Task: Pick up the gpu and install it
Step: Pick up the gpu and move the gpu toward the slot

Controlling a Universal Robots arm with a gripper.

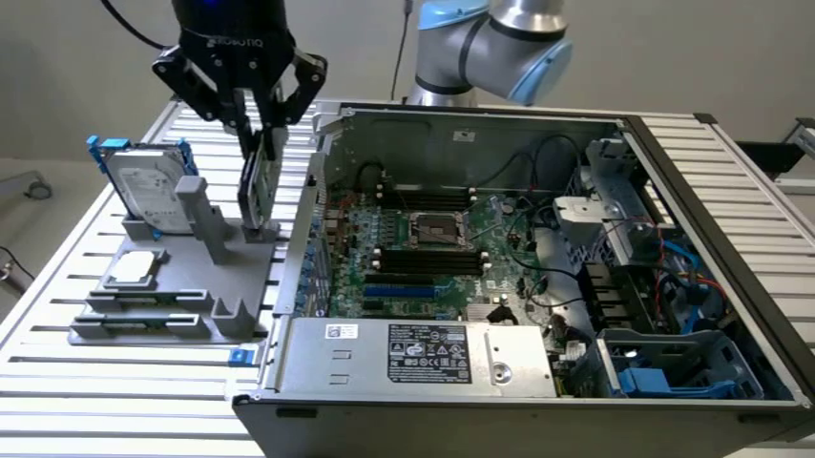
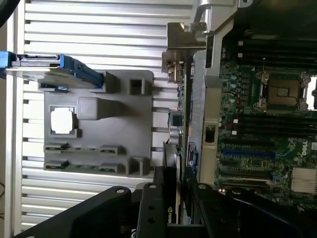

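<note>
The gpu (image 1: 259, 181) hangs in my gripper, lifted out of the grey holder (image 1: 166, 286), just outside the open computer case's (image 1: 510, 401) left wall in the exterior view. It is a thin card with a dark shroud. My gripper (image 1: 260, 129) comes down from above, its black fingers (image 1: 240, 119) pinching the card's top edge. The card's lower edge is clear of the holder. In the wrist view the gpu (image 2: 170, 161) runs edge-on between my gripper's (image 2: 173, 198) fingers (image 2: 148, 210), beside the motherboard (image 2: 267, 124).
A silver hard drive in a blue frame (image 1: 147, 186) stands upright at the holder's back, and a small flat silver chip (image 1: 136, 267) lies on the holder. Inside the case are the motherboard (image 1: 421, 239), with blue slots (image 1: 407, 286), and a power supply (image 1: 433, 353). The slatted table (image 1: 114, 382) surrounds everything.
</note>
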